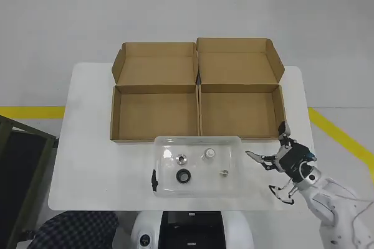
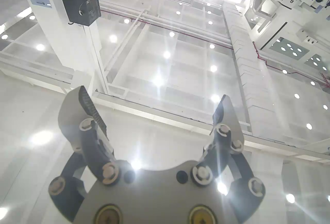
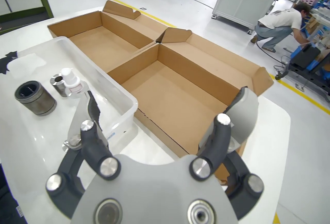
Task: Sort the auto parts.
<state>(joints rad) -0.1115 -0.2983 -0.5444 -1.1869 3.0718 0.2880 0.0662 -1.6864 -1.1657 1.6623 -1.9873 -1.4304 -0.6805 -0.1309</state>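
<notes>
The parts lie to the left of the right end effector (image 1: pixel 260 170), inside the clear tray (image 1: pixel 197 138) at the middle of the desk's (image 1: pixel 87 155) near edge. That end effector hangs over the near right corner, just beside the tray's right end, with its fingers spread wide and nothing between them. Nearest to it is a small metal piece (image 1: pixel 224 173), then a white-capped part (image 3: pixel 71 79) and a short steel bushing (image 3: pixel 58 85). Farthest to the left is the dark linear bearing (image 3: pixel 34 98). The bearing and bushing stand on end with their bores facing up, so we judge a grasp from above across the round sides to suit them. The left end effector (image 2: pixel 152 93), also wide and holding nothing, points up at the ceiling lights, so the right arm is the nearer one. Two open cardboard boxes, left (image 1: pixel 156 115) and right (image 1: pixel 240 112), sit side by side along the far edge, touching the tray's far rim. The desk top is white and smooth. Around it is a workshop hall with a pale floor and yellow lines.
</notes>
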